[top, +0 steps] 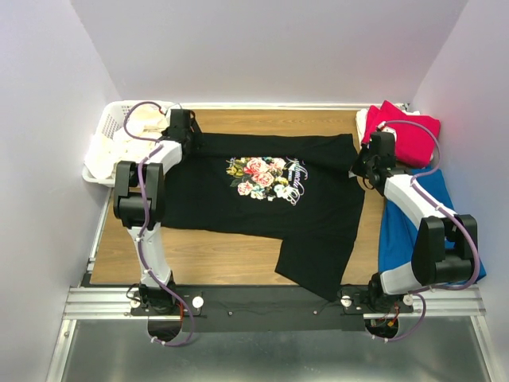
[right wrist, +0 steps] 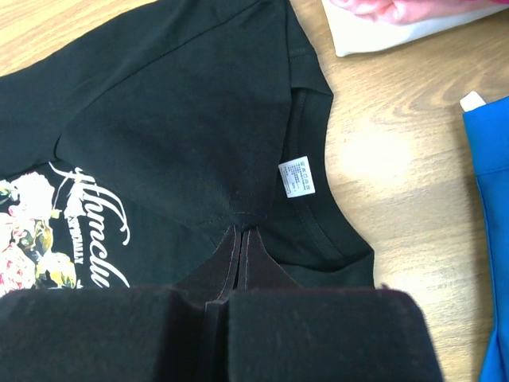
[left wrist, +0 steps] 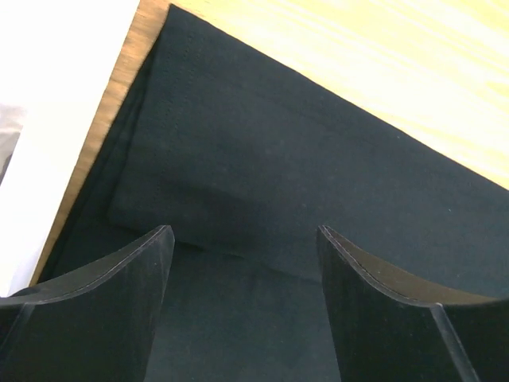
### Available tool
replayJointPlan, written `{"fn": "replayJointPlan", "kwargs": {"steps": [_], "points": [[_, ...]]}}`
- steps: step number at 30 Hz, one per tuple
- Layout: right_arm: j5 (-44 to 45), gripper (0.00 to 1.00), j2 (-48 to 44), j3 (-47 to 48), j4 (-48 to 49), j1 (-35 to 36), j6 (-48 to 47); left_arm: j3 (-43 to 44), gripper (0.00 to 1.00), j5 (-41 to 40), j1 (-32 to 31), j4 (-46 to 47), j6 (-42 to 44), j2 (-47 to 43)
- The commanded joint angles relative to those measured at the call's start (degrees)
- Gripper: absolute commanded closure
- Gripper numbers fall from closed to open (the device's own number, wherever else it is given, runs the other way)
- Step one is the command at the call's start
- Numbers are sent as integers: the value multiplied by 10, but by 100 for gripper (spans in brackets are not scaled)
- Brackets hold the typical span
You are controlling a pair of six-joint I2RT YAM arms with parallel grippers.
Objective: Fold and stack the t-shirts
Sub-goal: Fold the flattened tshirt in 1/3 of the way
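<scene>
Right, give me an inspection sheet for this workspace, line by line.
Surface: wooden table, bare wood showing along the near side.
Job's things: black t-shirt spread out, print up; red t-shirt folded at the far right on a cream t-shirt.
Clutter: blue cloth at the right edge; white basket far left, with pale cloth inside.
Grippers: left gripper open over the black t-shirt's edge; right gripper shut on its fabric by the collar.
Cables: purple cables looped along both arms.
Surroundings: pale walls on three sides.

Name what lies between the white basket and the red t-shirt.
The black t-shirt, spread print-up, fills the stretch from the white basket to the red t-shirt; the top view shows this.
</scene>
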Motion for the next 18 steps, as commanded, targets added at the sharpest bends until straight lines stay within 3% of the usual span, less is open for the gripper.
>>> {"fn": "replayJointPlan", "kwargs": {"steps": [1, 8, 12, 18], "points": [[-9, 99, 4, 4, -9, -2, 17, -9, 18, -53, -1, -34, 6, -30], [-19, 99, 1, 14, -9, -3, 20, -4, 18, -17, -49, -19, 33, -59], [-15, 99, 5, 31, -9, -2, 16, 14, 18, 30, -104, -13, 55, -51], [23, 99, 46, 78, -9, -3, 5, 39, 18, 67, -137, -10, 62, -31]]}}
